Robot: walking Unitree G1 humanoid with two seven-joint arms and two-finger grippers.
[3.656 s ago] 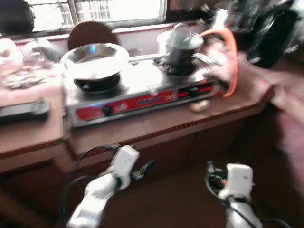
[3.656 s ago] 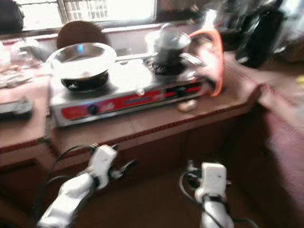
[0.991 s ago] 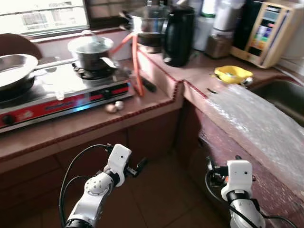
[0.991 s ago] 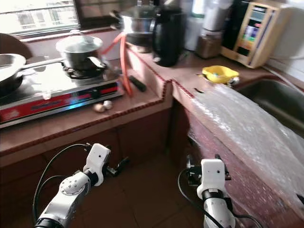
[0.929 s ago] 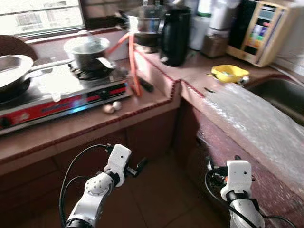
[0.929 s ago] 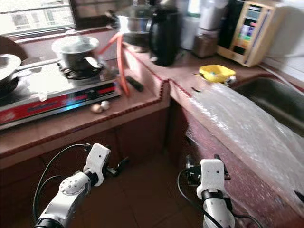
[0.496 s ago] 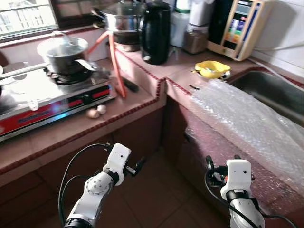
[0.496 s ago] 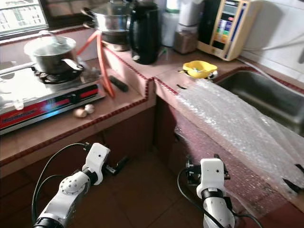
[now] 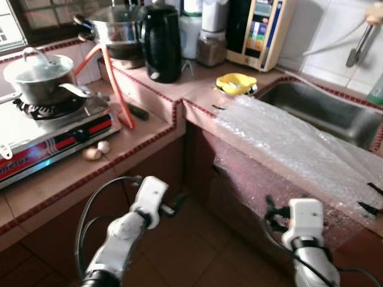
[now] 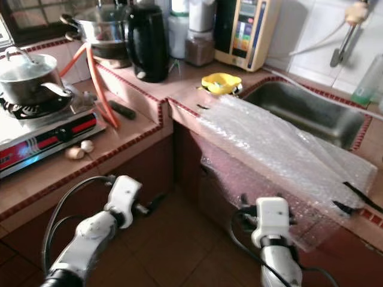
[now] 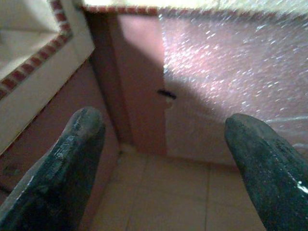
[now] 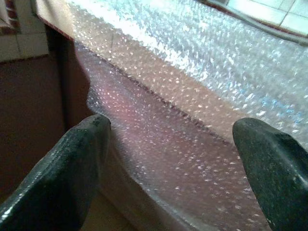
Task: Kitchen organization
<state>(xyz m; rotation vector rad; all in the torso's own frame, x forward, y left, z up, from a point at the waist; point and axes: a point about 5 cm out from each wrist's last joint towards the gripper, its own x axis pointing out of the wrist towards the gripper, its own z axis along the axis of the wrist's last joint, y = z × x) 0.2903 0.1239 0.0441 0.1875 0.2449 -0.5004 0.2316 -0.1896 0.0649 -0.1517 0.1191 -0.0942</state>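
Both arms are held low over the tiled floor (image 9: 179, 251) in front of the corner bench (image 9: 155, 122), forearms bent forward. The left gripper (image 11: 166, 159) is seen pointing toward the cabinet front below the bench, its two black fingers (image 11: 57, 168) spread wide with nothing between them. The right gripper (image 12: 178, 163) is likewise spread wide and empty, and is aimed at the hanging edge of the bubble wrap sheet (image 9: 299, 149), which is close ahead of it but not touched. The sheet is laid across the right run of the bench, draped over the near edge and down the cabinet face, with its far side beside the steel sink (image 9: 317, 110). A yellow dish (image 9: 235, 82) is set at the far left end of the sheet. Farther left, a black kettle (image 9: 160, 42), a lidded pot (image 9: 39, 75) on the gas stove (image 9: 54, 128) and an orange hose (image 9: 114, 84) are shown, well apart from both grippers.
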